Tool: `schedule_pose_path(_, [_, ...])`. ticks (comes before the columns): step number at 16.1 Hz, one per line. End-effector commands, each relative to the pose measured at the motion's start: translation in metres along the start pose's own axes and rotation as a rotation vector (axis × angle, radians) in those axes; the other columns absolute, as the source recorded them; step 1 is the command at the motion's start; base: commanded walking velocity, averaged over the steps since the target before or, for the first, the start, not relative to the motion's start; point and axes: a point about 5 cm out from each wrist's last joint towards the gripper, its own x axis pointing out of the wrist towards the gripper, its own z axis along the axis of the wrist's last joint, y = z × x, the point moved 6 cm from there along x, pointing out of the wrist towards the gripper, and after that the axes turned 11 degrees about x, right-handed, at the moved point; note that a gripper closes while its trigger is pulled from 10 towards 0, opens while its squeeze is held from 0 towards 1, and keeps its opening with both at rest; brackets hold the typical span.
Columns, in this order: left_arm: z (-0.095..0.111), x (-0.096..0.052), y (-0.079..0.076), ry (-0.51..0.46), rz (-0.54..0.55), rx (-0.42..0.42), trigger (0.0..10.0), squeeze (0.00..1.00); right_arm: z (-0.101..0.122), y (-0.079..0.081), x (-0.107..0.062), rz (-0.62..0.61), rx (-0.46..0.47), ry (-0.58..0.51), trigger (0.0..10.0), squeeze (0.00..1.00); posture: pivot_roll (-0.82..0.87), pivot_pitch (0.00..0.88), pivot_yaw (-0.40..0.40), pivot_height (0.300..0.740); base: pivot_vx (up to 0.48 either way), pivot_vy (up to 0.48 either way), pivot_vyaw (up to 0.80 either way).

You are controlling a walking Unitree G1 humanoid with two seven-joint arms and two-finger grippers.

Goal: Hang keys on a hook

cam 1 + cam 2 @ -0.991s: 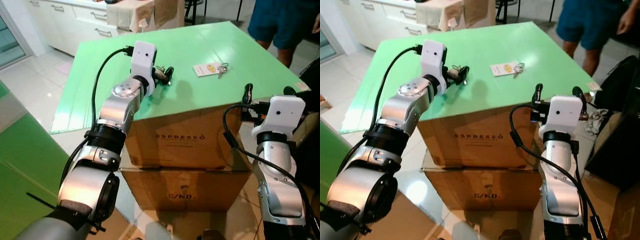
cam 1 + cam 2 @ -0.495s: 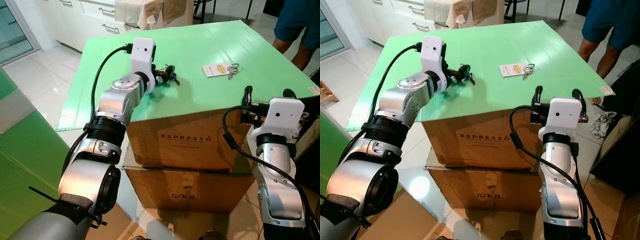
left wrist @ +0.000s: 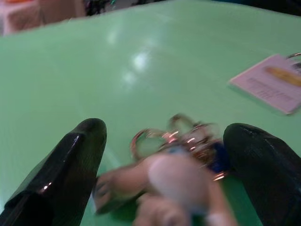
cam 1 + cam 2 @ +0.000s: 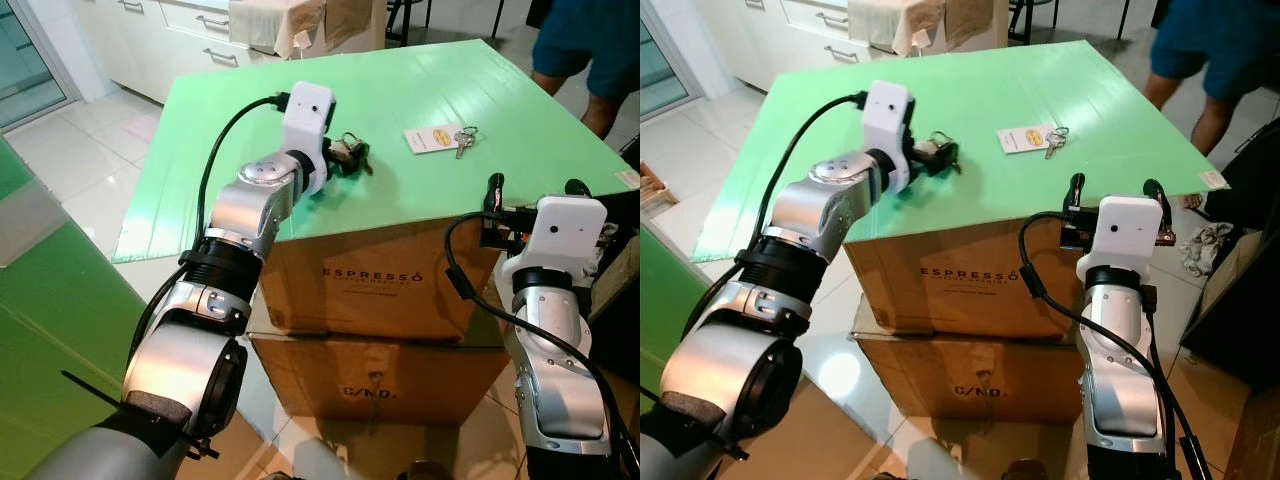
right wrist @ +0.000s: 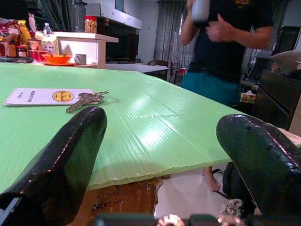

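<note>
On box point(image 4: 400, 290): "ESPRESSO" lettering point(image 4: 366, 273)

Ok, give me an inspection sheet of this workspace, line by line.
Surface: green corrugated sheet lying on stacked cardboard boxes.
Job's things: key bunch with a pale charm between the left gripper's fingers; no hook seen.
Clutter: white tag with keys farther along the sheet.
Grippers: left gripper open around the key bunch; right gripper open, at the sheet's near edge.
Cables: black cable looping along the left arm, another on the right.
Surroundings: person beyond the far corner; white cabinets behind.
</note>
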Motion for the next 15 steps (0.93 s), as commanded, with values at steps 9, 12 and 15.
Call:
schedule_pose_path(9, [-0.044,-0.009,-0.009,0.123,-0.013,0.063,0.0,0.00,-0.002,0.003,-0.004,0.004,0.011,0.015,10.0,0.00,-0.26,0.000,0.146,0.740,0.000,0.000,0.00])
schedule_pose_path(12, [-0.041,-0.009,-0.007,0.108,-0.003,0.060,0.0,0.00,-0.002,0.003,-0.004,0.005,0.011,0.018,10.0,0.00,-0.26,0.000,0.144,0.740,0.000,0.000,0.00])
schedule_pose_path(15, [-0.029,-0.009,-0.007,0.043,0.003,0.042,0.0,0.00,-0.003,0.002,-0.004,0.005,0.009,0.020,10.0,0.00,-0.26,0.000,0.144,0.740,0.000,0.000,0.00])
